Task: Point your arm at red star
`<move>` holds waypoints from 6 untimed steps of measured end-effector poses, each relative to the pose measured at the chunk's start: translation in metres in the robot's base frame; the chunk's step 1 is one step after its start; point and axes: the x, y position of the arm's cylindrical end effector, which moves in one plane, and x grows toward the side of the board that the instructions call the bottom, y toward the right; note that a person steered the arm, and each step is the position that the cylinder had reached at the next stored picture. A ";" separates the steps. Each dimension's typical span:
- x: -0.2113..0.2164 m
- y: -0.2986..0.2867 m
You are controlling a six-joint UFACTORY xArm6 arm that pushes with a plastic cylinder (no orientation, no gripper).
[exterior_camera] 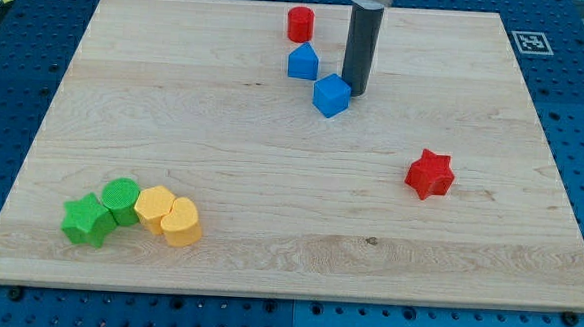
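Observation:
The red star (431, 174) lies on the wooden board (287, 253) at the view's right, about mid-height. My tip (355, 90) is near the view's top centre, touching or just beside the right edge of a blue cube (331, 95). The red star is well below and to the right of my tip, apart from it.
A blue pentagon-like block (302, 61) and a red cylinder (299, 24) stand left of the rod near the top. At the bottom left sit a green star (87, 220), a green cylinder (122, 199), a yellow hexagon-like block (154, 206) and a yellow heart (180, 221).

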 end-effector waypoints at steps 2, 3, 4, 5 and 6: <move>0.035 0.113; 0.091 0.141; 0.148 0.136; 0.150 0.134; 0.150 0.105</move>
